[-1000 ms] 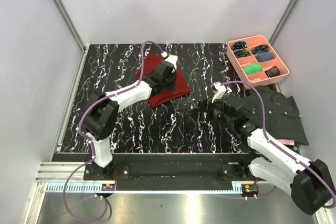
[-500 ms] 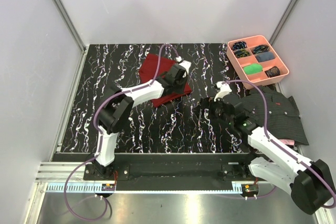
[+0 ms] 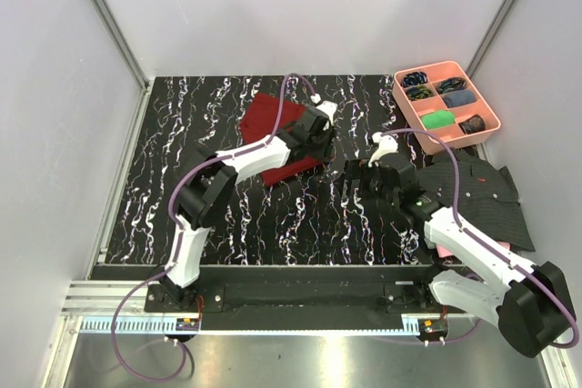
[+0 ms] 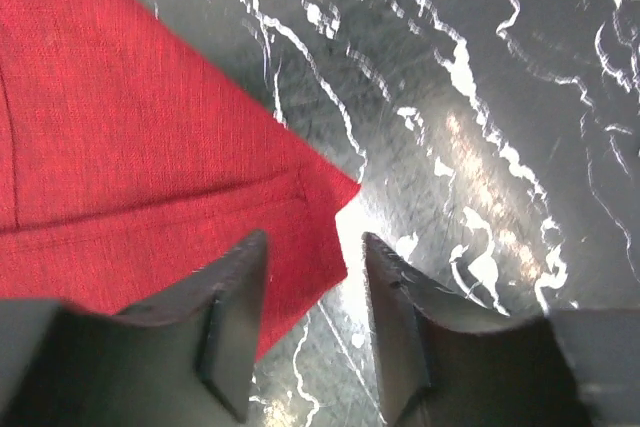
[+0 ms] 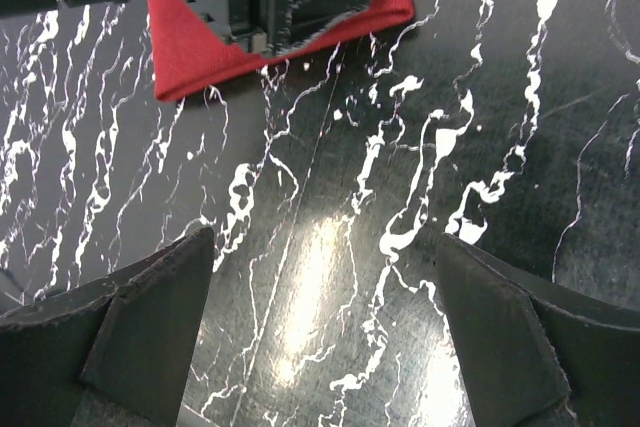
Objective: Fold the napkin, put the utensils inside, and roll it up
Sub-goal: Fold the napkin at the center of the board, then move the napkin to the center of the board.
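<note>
The maroon napkin point(image 3: 265, 121) lies on the black marbled tabletop point(image 3: 182, 152), in the upper middle of the top view. The left pincer point(image 4: 313, 247) hovers over its right corner, its jaws a narrow gap apart and gripping nothing. The right pincer point(image 5: 322, 247), right of the cloth, stands wide over the tabletop, holding nothing.

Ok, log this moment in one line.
left gripper open over napkin corner | right gripper open, empty, above table | napkin flat, not rolled
</note>
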`<state>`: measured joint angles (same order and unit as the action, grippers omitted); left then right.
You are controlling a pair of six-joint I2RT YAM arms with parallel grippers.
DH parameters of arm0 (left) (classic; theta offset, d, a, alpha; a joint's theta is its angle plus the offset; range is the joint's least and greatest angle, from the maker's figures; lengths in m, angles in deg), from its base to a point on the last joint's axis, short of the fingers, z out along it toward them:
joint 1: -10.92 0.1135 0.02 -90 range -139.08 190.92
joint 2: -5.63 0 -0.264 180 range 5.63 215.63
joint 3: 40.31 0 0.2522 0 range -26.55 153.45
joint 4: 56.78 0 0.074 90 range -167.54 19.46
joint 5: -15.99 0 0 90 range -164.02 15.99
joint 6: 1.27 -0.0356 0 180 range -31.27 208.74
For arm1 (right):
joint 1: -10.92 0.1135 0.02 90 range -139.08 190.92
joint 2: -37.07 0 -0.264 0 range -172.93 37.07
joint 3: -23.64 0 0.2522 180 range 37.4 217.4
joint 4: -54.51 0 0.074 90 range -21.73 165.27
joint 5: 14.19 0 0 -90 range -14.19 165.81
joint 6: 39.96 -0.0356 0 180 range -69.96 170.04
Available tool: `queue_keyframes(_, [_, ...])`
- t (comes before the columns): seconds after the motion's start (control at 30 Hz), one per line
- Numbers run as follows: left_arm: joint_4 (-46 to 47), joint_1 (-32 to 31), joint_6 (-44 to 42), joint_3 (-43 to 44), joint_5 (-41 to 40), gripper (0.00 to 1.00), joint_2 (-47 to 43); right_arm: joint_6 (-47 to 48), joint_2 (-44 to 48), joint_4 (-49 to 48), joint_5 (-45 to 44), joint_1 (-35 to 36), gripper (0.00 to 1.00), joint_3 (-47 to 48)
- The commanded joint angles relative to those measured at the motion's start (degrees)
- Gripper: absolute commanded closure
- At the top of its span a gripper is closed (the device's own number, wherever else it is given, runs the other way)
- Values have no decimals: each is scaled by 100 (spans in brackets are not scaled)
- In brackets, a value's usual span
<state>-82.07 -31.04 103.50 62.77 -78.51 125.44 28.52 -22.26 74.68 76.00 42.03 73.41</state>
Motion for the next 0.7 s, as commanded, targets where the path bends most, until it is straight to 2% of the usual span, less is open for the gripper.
queue_keyframes(0.0, [160, -23, 185, 419, -87, 42, 78, -45, -8, 176, -221, -52, 0, 319])
queue_keyframes(0.2, [99, 99, 351, 552, -351, 18, -123, 7, -236, 229, 217, -578, 0, 450])
queue_keyframes(0.3, [-7, 494, 834, 228, -202, 15, -483, 288, -657, 202, 815, -852, 0, 705])
queue_keyframes(0.43, [317, 1266, 1405, -852, 115, 9, -1309, 919, -1762, 193, 1465, -984, 0, 1433])
queue_keyframes(0.53, [458, 1724, 1827, -1914, 361, 7, -1960, 1210, -2545, 185, 1729, -993, 0, 1995])
queue_keyframes(0.67, [511, 2138, 2030, -2699, 642, 6, -2732, 1483, -3364, 114, 1809, -1028, 0, 2594])
